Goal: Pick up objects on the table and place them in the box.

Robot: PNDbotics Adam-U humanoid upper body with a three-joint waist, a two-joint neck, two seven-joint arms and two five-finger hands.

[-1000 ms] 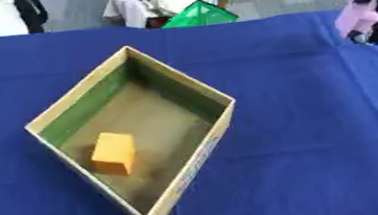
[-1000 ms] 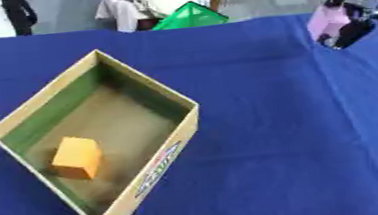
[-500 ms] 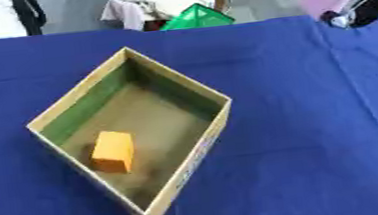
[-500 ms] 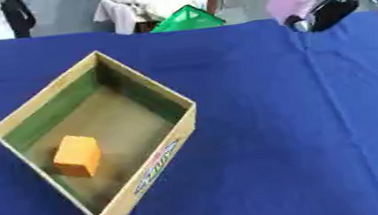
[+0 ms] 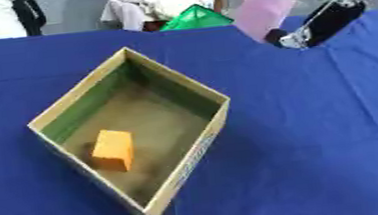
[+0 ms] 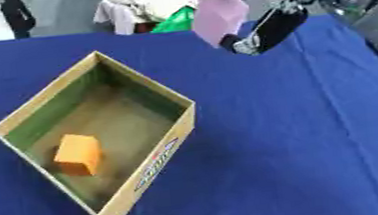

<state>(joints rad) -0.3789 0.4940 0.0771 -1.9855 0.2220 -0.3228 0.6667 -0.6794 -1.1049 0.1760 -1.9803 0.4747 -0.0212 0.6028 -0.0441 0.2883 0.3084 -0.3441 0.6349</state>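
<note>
An open cardboard box [image 5: 185, 165] sits on the blue table [image 5: 321, 156] with an orange block [image 5: 112, 149] inside. Beyond it, raised above the table, the right hand [image 6: 265, 28] grips a pink block [image 6: 219, 15].

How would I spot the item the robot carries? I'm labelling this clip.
Start at the open cardboard box on the blue table. Look beyond its far corner, where the right hand hangs. The flat pink block it holds is pale, unlike the orange block inside the box.
</note>
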